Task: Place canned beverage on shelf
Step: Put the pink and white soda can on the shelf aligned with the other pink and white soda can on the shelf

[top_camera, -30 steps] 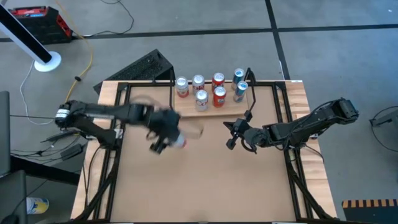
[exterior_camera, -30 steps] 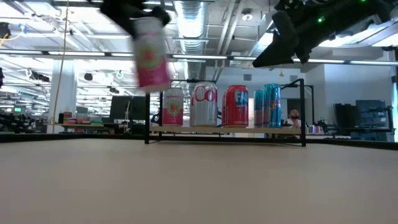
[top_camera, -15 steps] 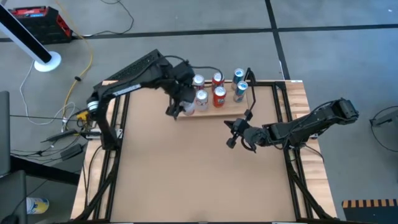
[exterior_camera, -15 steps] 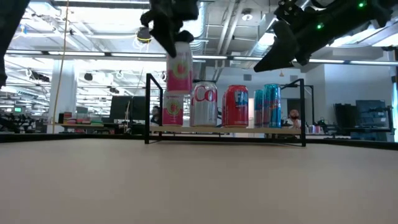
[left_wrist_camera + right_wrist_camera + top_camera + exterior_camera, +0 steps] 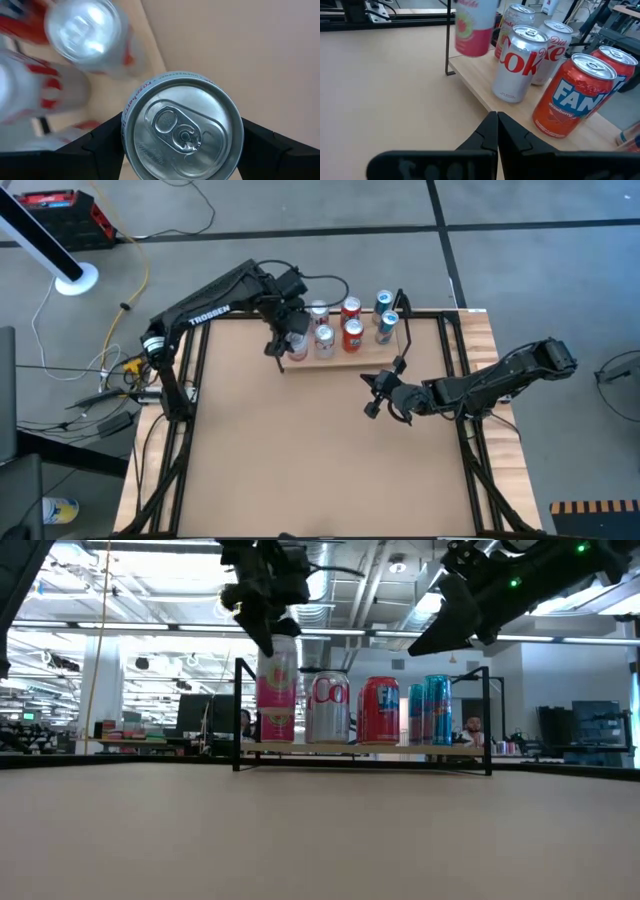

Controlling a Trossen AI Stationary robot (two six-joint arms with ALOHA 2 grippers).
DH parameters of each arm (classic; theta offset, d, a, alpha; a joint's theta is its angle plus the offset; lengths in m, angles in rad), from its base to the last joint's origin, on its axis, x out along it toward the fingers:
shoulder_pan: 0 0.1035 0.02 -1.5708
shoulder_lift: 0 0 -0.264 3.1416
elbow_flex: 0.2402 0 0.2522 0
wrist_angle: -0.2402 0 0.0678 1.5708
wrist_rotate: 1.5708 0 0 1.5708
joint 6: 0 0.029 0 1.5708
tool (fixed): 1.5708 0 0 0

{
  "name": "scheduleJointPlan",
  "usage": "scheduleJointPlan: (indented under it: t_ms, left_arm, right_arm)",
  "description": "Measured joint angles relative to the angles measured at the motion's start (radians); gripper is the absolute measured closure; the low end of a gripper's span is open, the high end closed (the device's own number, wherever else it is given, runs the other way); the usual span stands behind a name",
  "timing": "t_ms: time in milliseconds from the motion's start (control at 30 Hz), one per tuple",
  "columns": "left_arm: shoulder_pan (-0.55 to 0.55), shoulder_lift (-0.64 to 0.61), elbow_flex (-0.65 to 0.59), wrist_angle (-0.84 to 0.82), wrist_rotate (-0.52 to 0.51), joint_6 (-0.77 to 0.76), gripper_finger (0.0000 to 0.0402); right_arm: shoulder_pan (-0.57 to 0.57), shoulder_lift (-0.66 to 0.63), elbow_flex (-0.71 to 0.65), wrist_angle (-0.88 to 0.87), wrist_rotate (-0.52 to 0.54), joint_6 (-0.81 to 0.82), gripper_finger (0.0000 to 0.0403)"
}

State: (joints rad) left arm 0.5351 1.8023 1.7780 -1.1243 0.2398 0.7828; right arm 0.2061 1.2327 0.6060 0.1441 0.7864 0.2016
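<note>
left gripper (image 5: 268, 615) clamped on pink can (image 5: 276, 690), just above shelf (image 5: 360, 748) front-left corner | lower straight, base flat, clear of silver Coke can (image 5: 328, 708) alongside, then release | right gripper (image 5: 372, 395) waits near shelf's front edge, fingers closed, empty

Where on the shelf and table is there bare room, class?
The tabletop is bare in front of the shelf, apart from the right gripper. The shelf is crowded; the left gripper holds the pink can at its left front corner.
</note>
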Motion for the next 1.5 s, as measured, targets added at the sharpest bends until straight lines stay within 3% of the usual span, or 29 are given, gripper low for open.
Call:
scheduleJointPlan:
  t_ms: [600, 1000, 1500]
  left_arm:
    - [0.034, -0.003, -0.146, 0.126, 0.024, 0.021, 0.0127]
    - [0.038, -0.002, -0.147, 0.146, -0.038, 0.004, 0.0120]
    - [0.036, -0.001, -0.147, 0.130, -0.037, -0.054, 0.0097]
  right_arm:
    - [0.000, 0.000, 0.000, 0.007, 0.000, 0.000, 0.0376]
    - [0.000, 0.000, 0.000, 0.007, 0.000, 0.000, 0.0376]
    - [0.000, 0.000, 0.000, 0.007, 0.000, 0.000, 0.0376]
